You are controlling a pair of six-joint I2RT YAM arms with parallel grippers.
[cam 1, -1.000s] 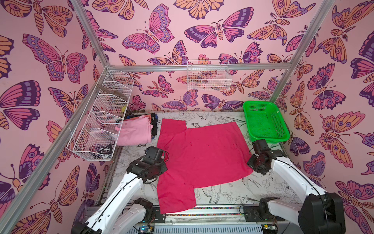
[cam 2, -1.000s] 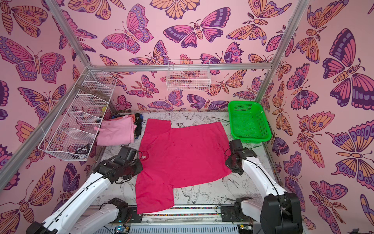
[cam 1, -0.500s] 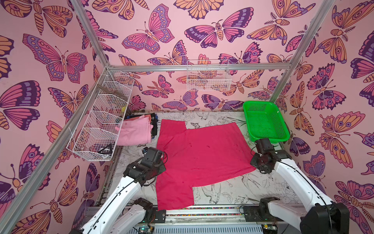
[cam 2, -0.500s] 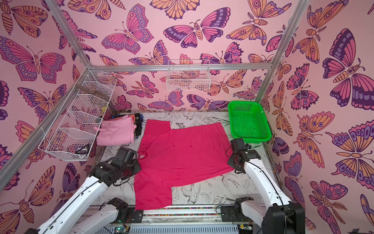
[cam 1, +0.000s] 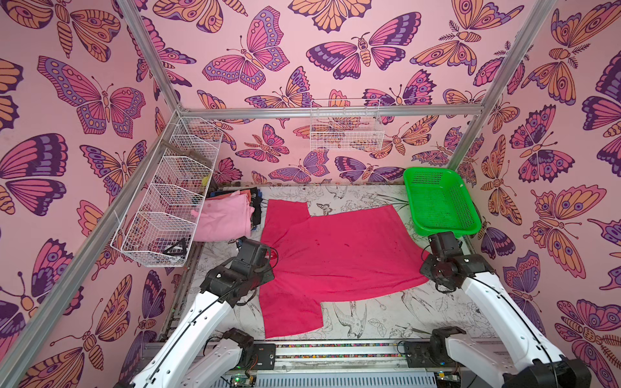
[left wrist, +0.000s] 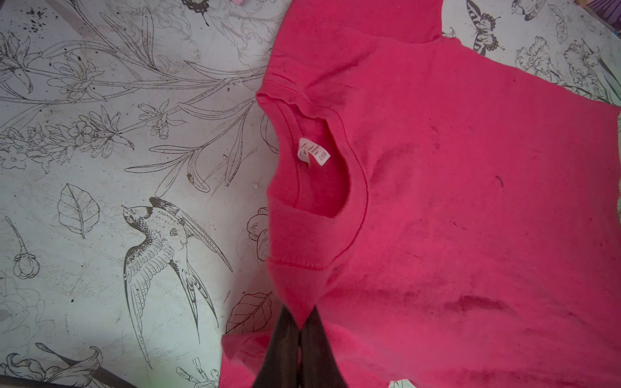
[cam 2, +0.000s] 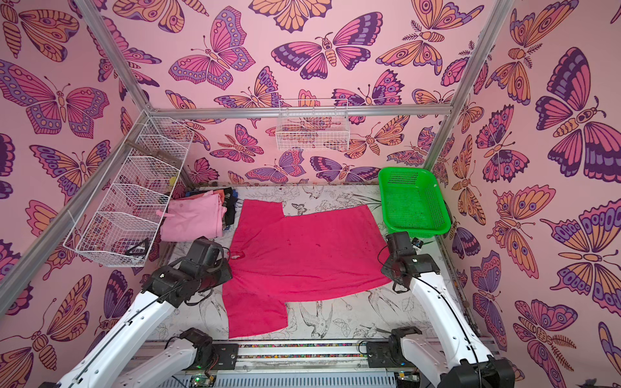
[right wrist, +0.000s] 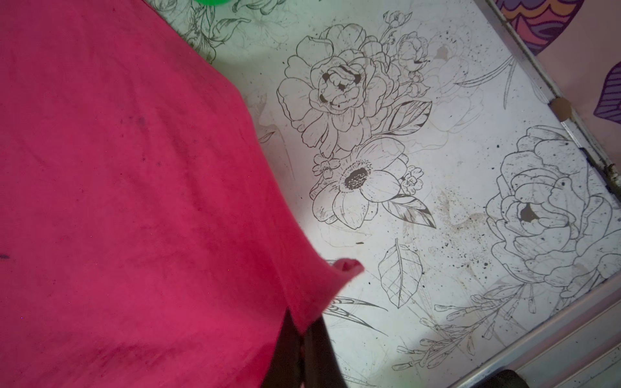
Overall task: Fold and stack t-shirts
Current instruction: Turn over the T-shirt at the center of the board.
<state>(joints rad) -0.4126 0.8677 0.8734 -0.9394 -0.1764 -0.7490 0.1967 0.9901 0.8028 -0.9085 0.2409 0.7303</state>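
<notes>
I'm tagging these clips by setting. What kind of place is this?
Probably a robot test booth: butterfly wallpaper on a metal frame, two robot arms at a table, a red t-shirt spread between them.

twin overhead views, two close wrist cameras

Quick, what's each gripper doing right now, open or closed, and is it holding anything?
Left gripper: closed, pinching the crimson t-shirt.
Right gripper: closed, pinching the same crimson t-shirt at its edge.
</notes>
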